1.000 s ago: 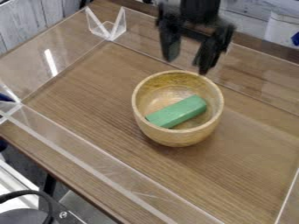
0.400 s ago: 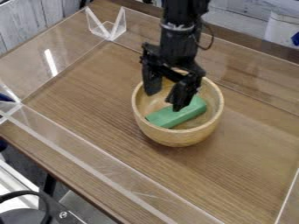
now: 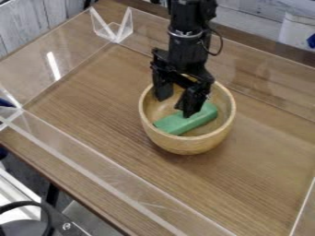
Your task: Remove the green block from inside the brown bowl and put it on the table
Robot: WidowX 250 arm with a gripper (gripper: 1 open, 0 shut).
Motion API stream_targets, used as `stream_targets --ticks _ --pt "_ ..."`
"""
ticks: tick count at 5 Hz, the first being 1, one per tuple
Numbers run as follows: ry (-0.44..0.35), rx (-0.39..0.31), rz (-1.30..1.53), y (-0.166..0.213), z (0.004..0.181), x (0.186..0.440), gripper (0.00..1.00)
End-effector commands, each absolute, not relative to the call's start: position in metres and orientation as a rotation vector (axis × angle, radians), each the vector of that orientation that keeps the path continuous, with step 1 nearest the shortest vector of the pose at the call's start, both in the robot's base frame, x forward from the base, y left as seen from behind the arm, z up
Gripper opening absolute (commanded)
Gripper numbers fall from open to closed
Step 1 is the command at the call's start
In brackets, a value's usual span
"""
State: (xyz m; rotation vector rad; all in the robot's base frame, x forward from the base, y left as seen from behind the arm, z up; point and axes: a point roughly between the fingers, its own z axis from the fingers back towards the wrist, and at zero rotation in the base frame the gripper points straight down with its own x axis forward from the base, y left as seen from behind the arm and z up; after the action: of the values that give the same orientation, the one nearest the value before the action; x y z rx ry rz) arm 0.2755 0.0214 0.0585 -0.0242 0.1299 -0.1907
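A bright green block [image 3: 190,121] lies flat inside the brown bowl [image 3: 167,138], which stands near the middle of the table [image 3: 99,111]. My gripper [image 3: 181,101] points straight down over the bowl, with its black fingers [image 3: 164,95] spread apart just above the block's upper part. The jaws are open and hold nothing. The fingers dip to about the bowl's rim and hide part of the bowl's far wall.
Low clear acrylic walls [image 3: 50,138] edge the tabletop on the left and front. A clear acrylic bracket [image 3: 112,28] stands at the back left corner. Bare wood surrounds the bowl on all sides.
The gripper has come down and to the left, from behind the bowl's far rim to right over the block, still open. The block and bowl have not moved.
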Motion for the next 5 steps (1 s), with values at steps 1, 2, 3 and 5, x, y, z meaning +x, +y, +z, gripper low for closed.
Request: stream_targets --ticks 1,2,3,5 --pt "0.079 -0.023 -0.198 0.024 0.067 0.282 1.00" --pt "0.055 -0.027 -0.209 0.022 0.074 0.281 1.00" --pt "0.023 -0.026 -0.218 0.020 0.088 0.280 1.00" --pt "0.042 -0.032 -0.223 0.022 0.069 0.284 1.00"
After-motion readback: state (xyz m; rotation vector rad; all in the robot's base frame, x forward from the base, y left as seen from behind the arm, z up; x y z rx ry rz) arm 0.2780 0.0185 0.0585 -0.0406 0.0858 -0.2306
